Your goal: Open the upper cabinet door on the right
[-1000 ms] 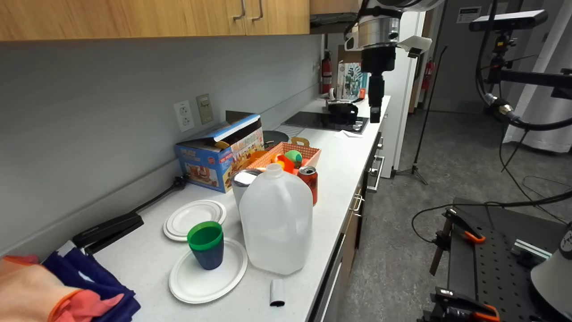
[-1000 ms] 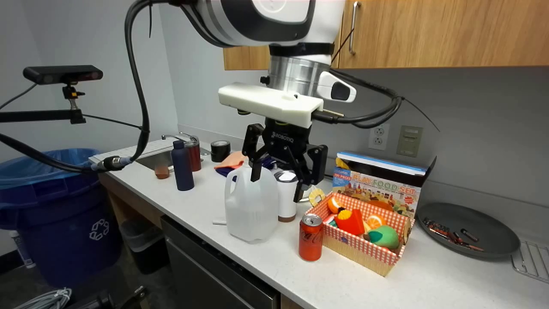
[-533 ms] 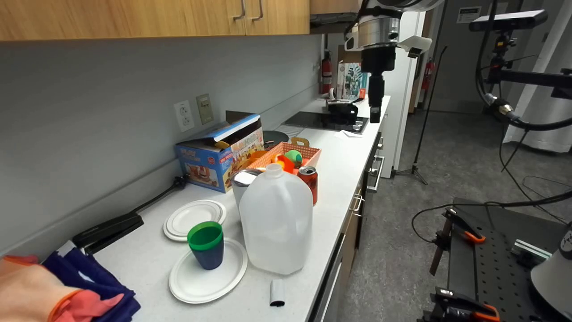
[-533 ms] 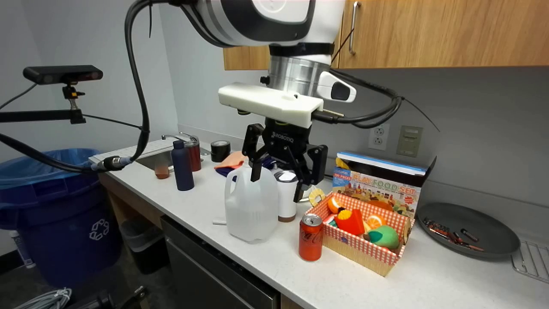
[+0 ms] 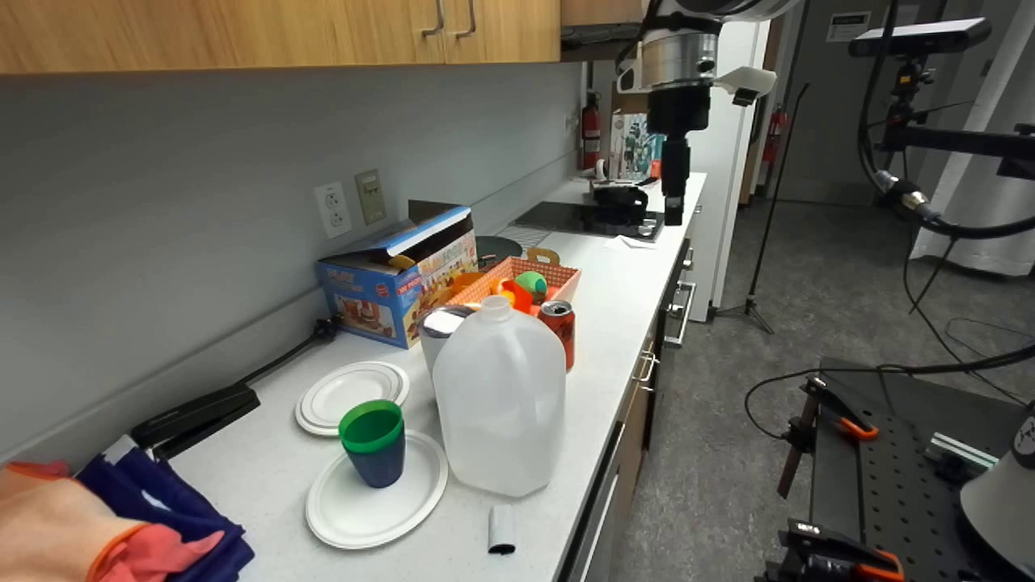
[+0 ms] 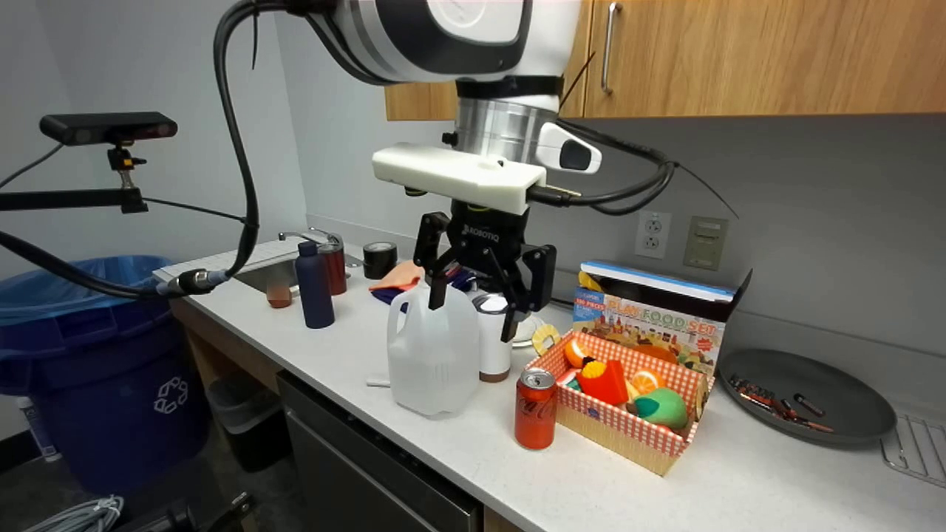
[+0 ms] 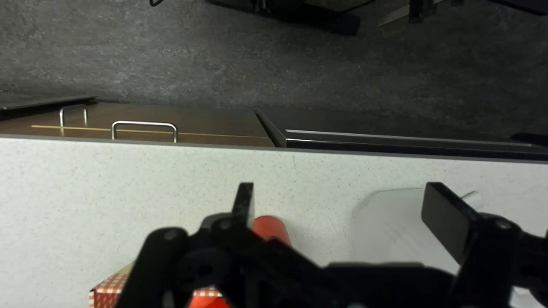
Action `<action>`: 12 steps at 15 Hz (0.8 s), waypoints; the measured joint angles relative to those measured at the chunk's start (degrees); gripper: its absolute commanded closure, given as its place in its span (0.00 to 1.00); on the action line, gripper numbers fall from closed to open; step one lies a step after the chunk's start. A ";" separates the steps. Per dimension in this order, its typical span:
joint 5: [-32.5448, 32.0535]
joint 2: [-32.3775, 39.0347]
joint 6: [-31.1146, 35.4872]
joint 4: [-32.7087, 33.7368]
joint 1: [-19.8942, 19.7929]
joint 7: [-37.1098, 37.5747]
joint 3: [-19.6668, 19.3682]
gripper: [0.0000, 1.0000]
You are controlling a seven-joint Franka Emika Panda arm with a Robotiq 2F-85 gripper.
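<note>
The upper cabinet door on the right point(image 6: 768, 59) is a flat light-brown wood panel. It is closed and also shows in an exterior view point(image 5: 505, 32). Its slim metal handle point(image 6: 610, 48) stands upright near the lower left corner; it also shows in an exterior view point(image 5: 469, 18). My gripper point(image 6: 474, 314) points down, well below the door's lower edge, above the counter and in front of the wall. In the wrist view the gripper point(image 7: 340, 192) has its fingers wide apart with nothing between them. It touches neither door nor handle.
Below the gripper on the counter point(image 7: 128, 179) stand a clear plastic jug point(image 6: 432, 355), a red can point(image 6: 536, 410), a white tumbler point(image 6: 494, 340) and a checkered basket point(image 6: 613, 428) of toy food. A matching left door point(image 5: 218, 32) adjoins. A cable point(image 6: 628, 199) loops beside the wrist.
The arm and gripper have shifted slightly left in both exterior views, within the last half second. The gripper stays open. The cabinet doors and counter objects have not moved.
</note>
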 measured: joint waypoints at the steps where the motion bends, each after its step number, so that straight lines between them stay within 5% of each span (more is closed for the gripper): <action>1: -0.41 -0.01 0.65 0.05 0.01 0.88 0.96 0.00; 12: -14.77 -4.58 3.48 1.15 0.05 19.33 10.22 0.00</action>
